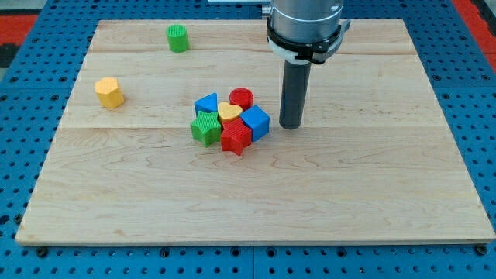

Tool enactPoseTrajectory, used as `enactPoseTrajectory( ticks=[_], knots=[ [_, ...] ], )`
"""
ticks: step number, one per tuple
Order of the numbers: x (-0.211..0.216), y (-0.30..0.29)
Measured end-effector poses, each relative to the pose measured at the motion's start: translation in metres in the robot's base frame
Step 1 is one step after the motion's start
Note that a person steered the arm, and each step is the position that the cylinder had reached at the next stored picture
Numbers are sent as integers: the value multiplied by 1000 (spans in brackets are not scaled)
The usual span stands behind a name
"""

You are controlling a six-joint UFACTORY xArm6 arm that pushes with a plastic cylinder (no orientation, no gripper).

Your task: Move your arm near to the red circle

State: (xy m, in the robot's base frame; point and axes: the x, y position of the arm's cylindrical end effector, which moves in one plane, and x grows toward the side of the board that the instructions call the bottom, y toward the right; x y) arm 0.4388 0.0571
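Observation:
The red circle [241, 98] sits at the top of a tight cluster of blocks near the board's middle. My tip [290, 125] rests on the board to the right of the cluster, a short gap from the blue cube [256, 122] and right of and slightly below the red circle. The cluster also holds a blue triangle [206, 104], a yellow heart [229, 112], a green star [206, 128] and a red star [235, 137], all touching or nearly so.
A green cylinder [178, 38] stands near the view's top edge of the wooden board [372, 194]. A yellow hexagon [110, 92] lies at the left. Blue pegboard surrounds the board.

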Motion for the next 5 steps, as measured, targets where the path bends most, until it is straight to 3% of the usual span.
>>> enactPoseTrajectory(
  ticks=[2,4,5],
  knots=[
    [-7,-35],
    [-36,13],
    [-59,6]
  ],
)
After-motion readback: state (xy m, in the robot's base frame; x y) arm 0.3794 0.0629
